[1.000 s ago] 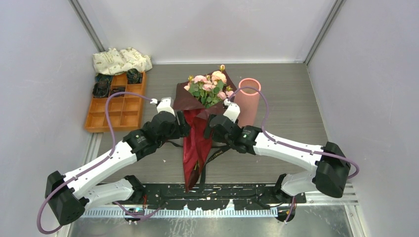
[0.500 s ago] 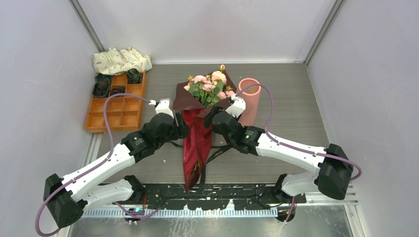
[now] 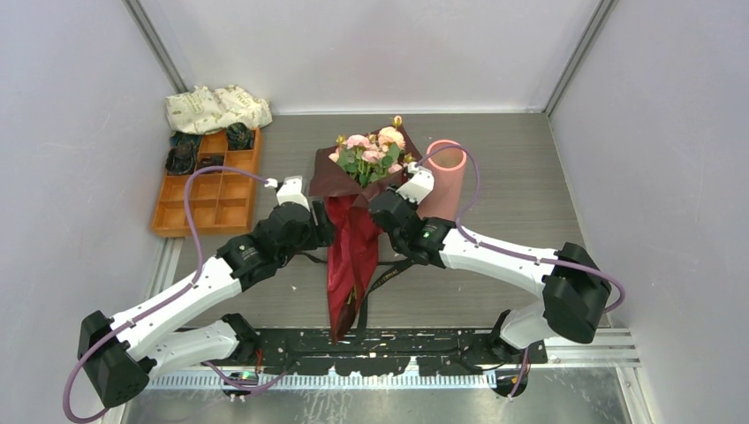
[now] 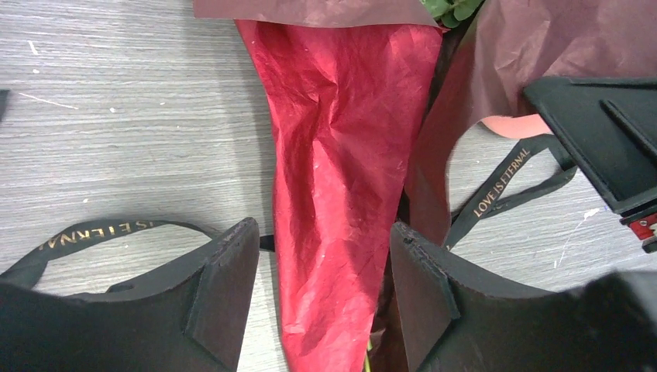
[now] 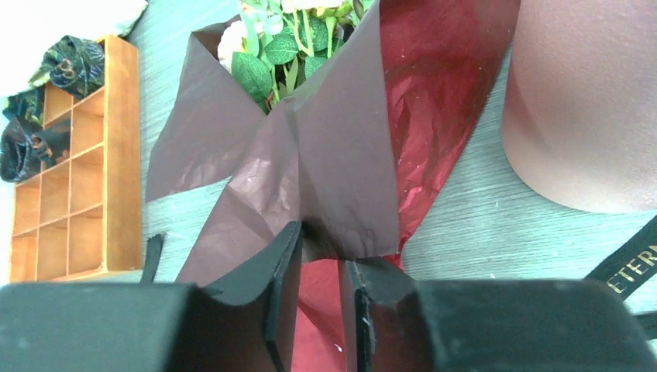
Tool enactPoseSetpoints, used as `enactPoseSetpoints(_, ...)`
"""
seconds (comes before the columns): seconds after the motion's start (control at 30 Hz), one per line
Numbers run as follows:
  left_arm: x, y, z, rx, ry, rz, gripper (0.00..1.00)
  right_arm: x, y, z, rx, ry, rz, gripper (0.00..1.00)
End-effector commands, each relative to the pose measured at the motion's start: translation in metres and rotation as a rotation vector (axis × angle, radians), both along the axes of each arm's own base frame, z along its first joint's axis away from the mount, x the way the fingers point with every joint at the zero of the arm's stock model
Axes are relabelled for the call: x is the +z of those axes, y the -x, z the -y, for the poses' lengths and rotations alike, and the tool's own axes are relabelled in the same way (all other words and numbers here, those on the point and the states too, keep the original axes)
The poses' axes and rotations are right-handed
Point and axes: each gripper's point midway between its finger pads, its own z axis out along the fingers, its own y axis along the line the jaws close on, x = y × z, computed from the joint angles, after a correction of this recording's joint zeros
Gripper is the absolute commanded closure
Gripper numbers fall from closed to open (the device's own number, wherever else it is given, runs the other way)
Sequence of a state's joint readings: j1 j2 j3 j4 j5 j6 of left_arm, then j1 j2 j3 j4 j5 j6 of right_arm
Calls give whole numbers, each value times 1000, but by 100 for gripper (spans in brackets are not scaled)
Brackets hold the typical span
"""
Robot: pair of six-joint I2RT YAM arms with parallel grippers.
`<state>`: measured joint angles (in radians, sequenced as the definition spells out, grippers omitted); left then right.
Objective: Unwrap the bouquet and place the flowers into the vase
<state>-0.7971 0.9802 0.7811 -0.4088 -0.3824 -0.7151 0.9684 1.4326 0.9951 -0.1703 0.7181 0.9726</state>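
top / bouquet [image 3: 353,230]: flat on the table [image 3: 530,159], mid-table, heads pointing away from the arm bases, not yet unwrapped
top / flowers [image 3: 373,152]: bunched in the open far end of the paper [image 3: 349,265], none out
top / vase [image 3: 452,181]: upright, just right of the flower heads, right wrist partly in front of it
top / ribbon [image 3: 389,276]: slack on the table beside the tail end, looks untied
top / grippers: left gripper [image 3: 325,228] at the left flank of the cone, right gripper [image 3: 382,208] at the right flank just below the heads
top / clutter: tray [image 3: 212,199] and cloth bundle [image 3: 217,108] at far left, well apart from the work
left wrist / left gripper: jaws wide, straddling the red inner cone, holding nothing
left wrist / ribbon: runs out on both sides of the cone, one strand passing under the left finger
right wrist / right gripper: jaws narrow, fold of dark outer paper sits in the gap; can't tell if it's clamped
right wrist / vase: just right of the paper edge, near the fingers
risk 1: thin crinkled fold slips or tears if the pinch is shallow
risk 2: left side pins nothing, so a pull likely drags the whole bouquet instead of opening it
risk 3: peeling rightward sends wrist or paper into the vase and tips it
risk 4: loose ribbon snags a finger or stem and pulls flowers out sideways
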Motion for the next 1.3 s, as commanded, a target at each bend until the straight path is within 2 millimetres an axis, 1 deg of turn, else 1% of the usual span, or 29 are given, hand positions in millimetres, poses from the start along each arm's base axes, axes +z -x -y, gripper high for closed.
enactPoseSetpoints(0.0, 20, -11, -3, 29, 0, 65, 37, 34, -13, 2, -70, -70, 84, 78)
enactPoseSetpoints(0.13, 24, -17, -4, 42, -11, 74, 37, 29, -7, 13, -87, -54, 73, 98)
enactPoseSetpoints(0.17, 26, -19, -3, 43, -12, 75, 36, 29, -5, 19, -93, -53, 72, 99)
enactPoseSetpoints(0.3, 31, -30, 7, 30, -11, 63, 35, 28, 11, 42, -108, -76, 75, 99)
enactPoseSetpoints(0.33, 29, -34, 11, 25, -14, 55, 34, 32, 16, 50, -114, -85, 79, 99)
enactPoseSetpoints(0.5, 25, -48, 34, -13, 25, 23, 33, 36, 39, 88, -137, -70, 73, 99)
enactPoseSetpoints(0.6, 18, -56, 47, -29, 46, -4, 32, 35, 51, 106, -138, -52, 63, 99)
enactPoseSetpoints(0.67, 13, -62, 55, -30, 49, -19, 32, 34, 58, 114, -132, -42, 54, 99)
enactPoseSetpoints(0.8, 5, -79, 69, -37, 62, -32, 32, 25, 67, 122, -117, -29, 28, 99)
enactPoseSetpoints(0.93, 3, -94, 84, -46, 64, -34, 32, 15, 71, 124, -108, -23, 10, 99)
enactPoseSetpoints(1.03, -6, -104, 86, -29, 25, -56, 33, 12, 72, 123, -102, -26, 3, 99)
enactPoseSetpoints(1.17, -21, -113, 77, 14, -69, -87, 37, 9, 73, 120, -90, -32, -3, 99)
enactPoseSetpoints(1.2, -25, -116, 75, 26, -92, -90, 41, 8, 73, 119, -87, -32, -4, 99)
enactPoseSetpoints(1.23, -27, -118, 72, 37, -116, -95, 49, 8, 73, 119, -86, -33, -4, 99)
enactPoseSetpoints(1.27, -27, -122, 70, 51, -138, -95, 60, 9, 73, 118, -85, -37, -4, 99)
